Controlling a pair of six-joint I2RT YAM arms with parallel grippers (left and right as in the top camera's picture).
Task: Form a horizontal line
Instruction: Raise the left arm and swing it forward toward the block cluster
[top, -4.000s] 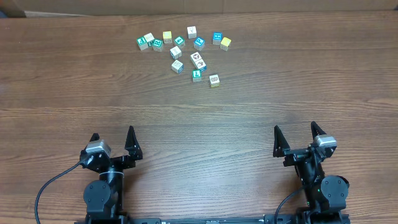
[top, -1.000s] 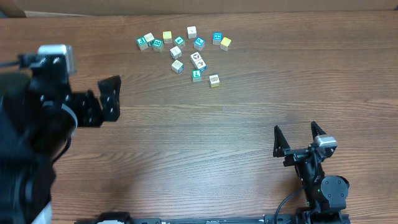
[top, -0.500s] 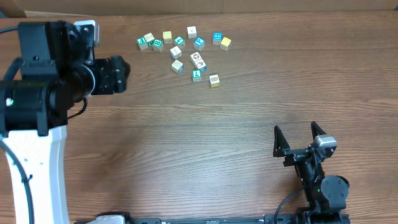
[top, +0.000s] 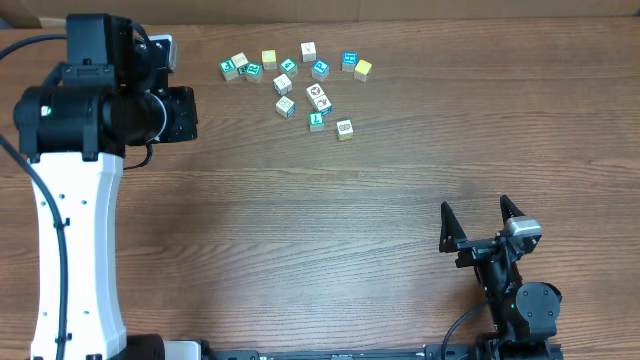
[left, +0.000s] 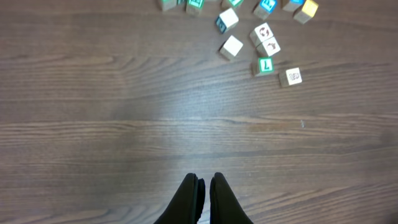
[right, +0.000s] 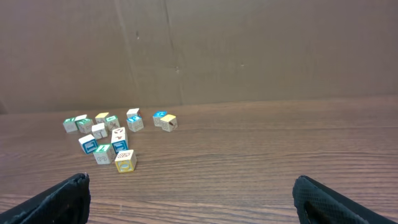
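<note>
Left gripper (top: 183, 113) first: in the left wrist view we see its two fingers (left: 189, 196) pressed together with nothing between them and bare wood beneath. From overhead it hangs over the left part of the table (top: 400, 190), to the left of the picture cubes (top: 286, 105) and apart from them.

Right gripper (top: 475, 208): jaws spread wide and empty, sitting at the near right edge, well apart from the cubes. Its wrist view shows the fingertips at the lower corners of the frame and the cubes far off to the left.

Picture cubes: we count about fifteen, all at the far side of the table, centre-left. They lie as a loose scatter, not as a straight row. A ragged arc of nine runs along the far side of the group. Six more sit nearer, among them a yellow cube (top: 344, 129) at the near right corner, with a teal-faced cube (top: 317, 120) just beside it on its left. Two white-faced cubes (top: 317, 94) touch each other just beyond those.
</note>
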